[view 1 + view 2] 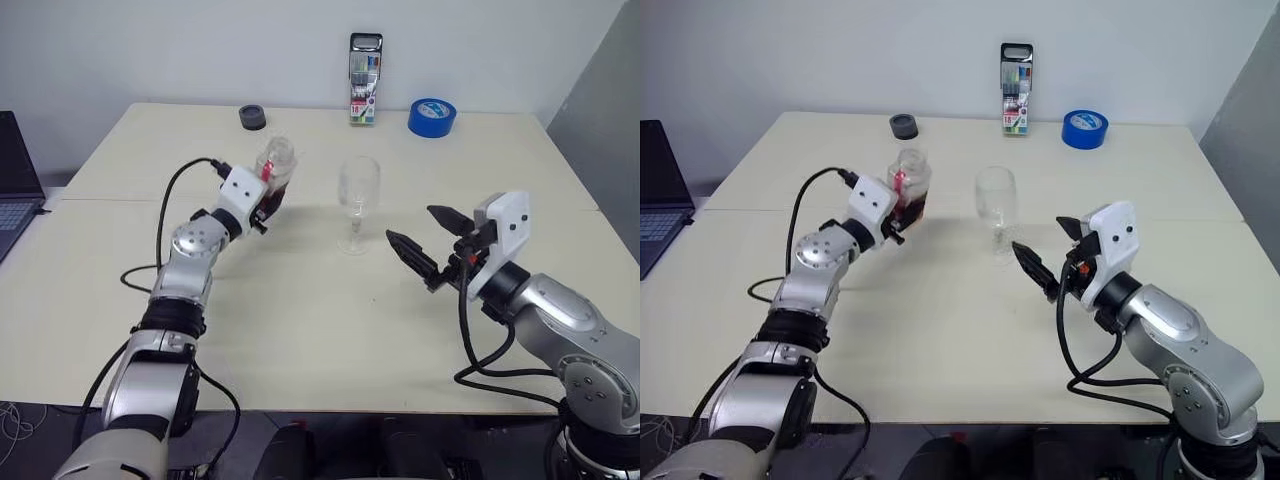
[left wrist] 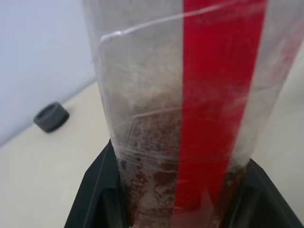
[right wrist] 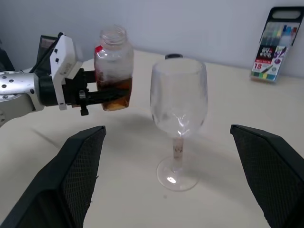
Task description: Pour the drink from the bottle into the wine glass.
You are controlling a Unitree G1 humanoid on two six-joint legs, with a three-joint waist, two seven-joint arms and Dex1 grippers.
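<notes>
While the left gripper (image 3: 97, 95) clamps the bottle (image 3: 114, 69), the right gripper (image 1: 420, 240) gapes wide, empty, near the wine glass (image 1: 357, 200).

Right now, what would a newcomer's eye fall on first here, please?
The left end effector holds the uncapped bottle of reddish-brown drink clear of the table. Beside it stands the empty wine glass, with the open right end effector on its other side.

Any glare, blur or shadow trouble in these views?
Left wrist view: the bottle sits so close that it looks soft, as does the dark cap behind it. Right wrist view: the wine glass is sharp, with small bright glints on its bowl and foot. Head views: even light, soft shadows on the table.
</notes>
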